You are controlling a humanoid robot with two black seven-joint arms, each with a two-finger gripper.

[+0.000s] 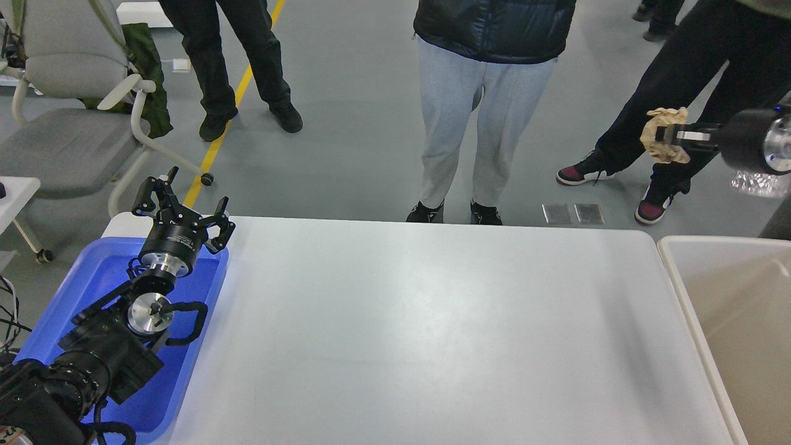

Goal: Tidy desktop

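Note:
The white desktop (432, 334) fills the middle of the head view and bears nothing on its top. My right gripper (666, 135) is shut on a crumpled brown paper ball (661, 133), held high at the upper right, beyond the desktop's far right corner and above the floor. My left gripper (182, 207) is open and empty, its fingers spread, hovering over the far end of the blue tray (105, 272) at the left.
A beige bin (729, 296) stands against the desktop's right edge. Several people stand on the grey floor beyond the far edge. A grey office chair (68, 123) is at the far left. Crinkled clear plastic (757, 184) shows at the right edge.

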